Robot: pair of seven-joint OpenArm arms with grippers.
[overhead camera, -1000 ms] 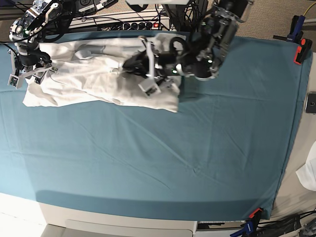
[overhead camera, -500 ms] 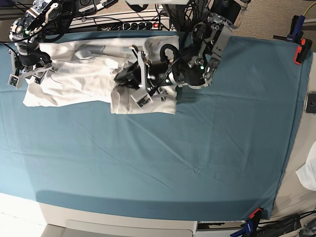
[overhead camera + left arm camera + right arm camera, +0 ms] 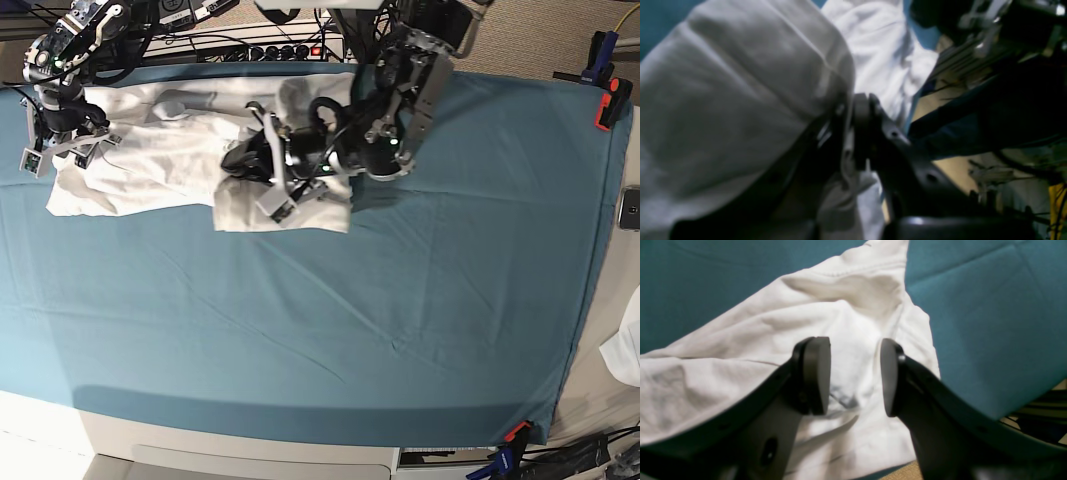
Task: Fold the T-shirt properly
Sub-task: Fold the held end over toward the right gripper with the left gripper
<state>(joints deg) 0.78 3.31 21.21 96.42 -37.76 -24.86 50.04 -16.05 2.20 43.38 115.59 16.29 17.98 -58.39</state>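
Note:
The white T-shirt (image 3: 150,150) lies crumpled along the far left of the teal table cloth (image 3: 400,300). Its right part is folded over leftward. My left gripper (image 3: 247,160) is above the shirt's middle, shut on a fold of the shirt. In the left wrist view the fingers (image 3: 862,133) pinch white cloth (image 3: 740,100), which drapes over one finger. My right gripper (image 3: 62,148) hovers at the shirt's left end. In the right wrist view it (image 3: 851,376) is open, with the shirt (image 3: 846,313) lying below the gap.
A power strip and cables (image 3: 270,50) run along the table's back edge. Orange and blue clamps (image 3: 608,95) hold the cloth at the right. A small white cloth scrap (image 3: 628,350) and a phone (image 3: 630,208) sit at the right edge.
My left gripper has moved left with the shirt's right part, laying it over the middle. The right arm has barely moved.

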